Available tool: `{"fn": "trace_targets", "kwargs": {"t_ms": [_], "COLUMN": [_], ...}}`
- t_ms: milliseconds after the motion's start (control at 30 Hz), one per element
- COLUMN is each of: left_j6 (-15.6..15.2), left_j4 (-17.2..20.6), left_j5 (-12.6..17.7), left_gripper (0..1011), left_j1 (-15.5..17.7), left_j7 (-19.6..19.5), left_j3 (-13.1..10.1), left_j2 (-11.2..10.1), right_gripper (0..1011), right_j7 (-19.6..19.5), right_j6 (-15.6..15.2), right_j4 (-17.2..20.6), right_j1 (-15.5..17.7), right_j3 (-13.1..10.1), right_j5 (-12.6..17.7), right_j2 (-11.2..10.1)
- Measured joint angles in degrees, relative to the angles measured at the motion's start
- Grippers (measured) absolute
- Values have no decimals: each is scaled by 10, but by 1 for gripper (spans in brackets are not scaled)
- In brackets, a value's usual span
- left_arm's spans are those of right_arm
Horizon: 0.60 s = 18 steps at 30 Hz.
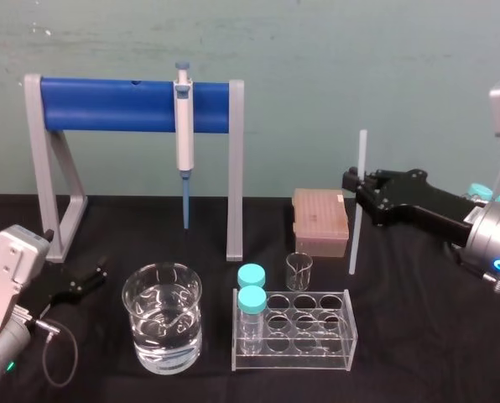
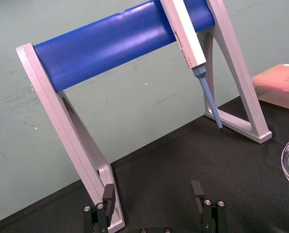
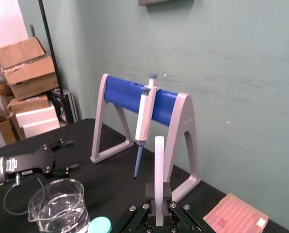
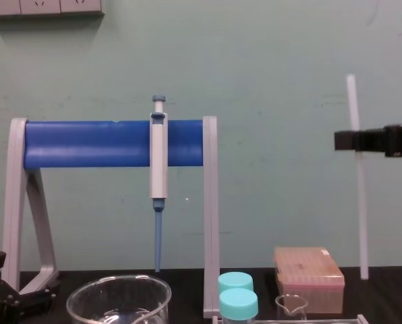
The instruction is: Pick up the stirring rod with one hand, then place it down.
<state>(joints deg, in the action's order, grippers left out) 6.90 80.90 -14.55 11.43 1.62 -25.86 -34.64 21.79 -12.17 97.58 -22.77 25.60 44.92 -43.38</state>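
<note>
**Inspector:** Where is the task's thing found?

**Recorder:** The long, thin, white translucent stirring rod (image 1: 354,243) is found at the right of the black-covered worktop (image 1: 418,336), just to the right of the pink lidded tip box (image 1: 320,220). It is gripped by the black right gripper (image 1: 355,189), whose fingers are clenched on it from both sides.

**Inspector:** How is its long axis set?

**Recorder:** The axis is recorded as close to vertical, with only a slight lean. One end points up, well above the fingers, and the other points down at the worktop. The grip is taken in the upper half, so the longer part is left below the fingers. In the chest view the rod is seen to cross the gripper almost at a right angle. Whether the lower end touches the cloth cannot be told.

**Inspector:** And the other arm?

**Recorder:** The black left gripper (image 1: 86,281) is noted low at the left of the worktop, near the left foot of the grey stand with the blue bar (image 1: 116,105). Its fingers (image 2: 198,190) are spread wide, and nothing is held between them.

**Inspector:** What else is entered?

**Recorder:** A white-and-blue pipette (image 1: 184,126) is hung upright on the bar, tip down. In front, a wide glass beaker (image 1: 162,327) of clear water is set beside a clear plastic rack (image 1: 292,357), in whose left end two teal-capped vials (image 1: 252,299) are seated. A small glass beaker (image 1: 299,270) is placed between the rack and the tip box. All are apart from the rod.
</note>
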Motion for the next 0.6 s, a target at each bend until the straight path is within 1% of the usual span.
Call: {"fn": "trace_targets", "kwargs": {"t_ms": [200,600], "left_j6": [0,0], "left_j4": [0,0], "left_j5": [0,0], "left_gripper": [1005,1005], "left_j1": [0,0], "left_j7": [0,0], "left_j3": [0,0], "left_j2": [0,0], "right_gripper": [72,72], "right_j7": [3,3], "right_j6": [1,1], "right_j4": [4,3], "right_j1": [7,6], "right_j3": [-14,-11], "right_j5": [2,3], "right_j2": [1,1]}}
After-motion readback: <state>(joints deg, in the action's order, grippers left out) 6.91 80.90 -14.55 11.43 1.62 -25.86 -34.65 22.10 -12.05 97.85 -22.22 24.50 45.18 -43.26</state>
